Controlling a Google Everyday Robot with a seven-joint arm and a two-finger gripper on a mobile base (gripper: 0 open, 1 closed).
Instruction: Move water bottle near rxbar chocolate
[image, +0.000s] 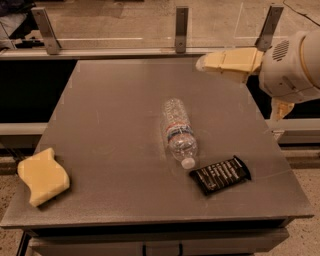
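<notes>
Camera view, the only one.

- Water bottle (177, 132) lies on its side mid-table, white cap toward the near edge. The cap sits just beside the left end of the chocolate bar (220, 175), which lies flat near the front right of the table (115, 100). I cannot tell whether cap and wrapper touch or a sliver of gap remains.
- Judged from this, the placement looks done, or very nearly.
- Risk: the bottle is round and rests on its curved side, so any knock or tilt of the table could roll it away from the bar and undo the closeness. A low arm sweep across the middle could do this, or shove the bar itself.
- Yellow sponge (43, 175) is at the front left corner, well apart, and no hazard.
- Gripper (227, 64) hangs in the air over the far right part of the table, well apart from the bottle. It holds nothing and touches nothing on the table; it is spread wide open.
</notes>
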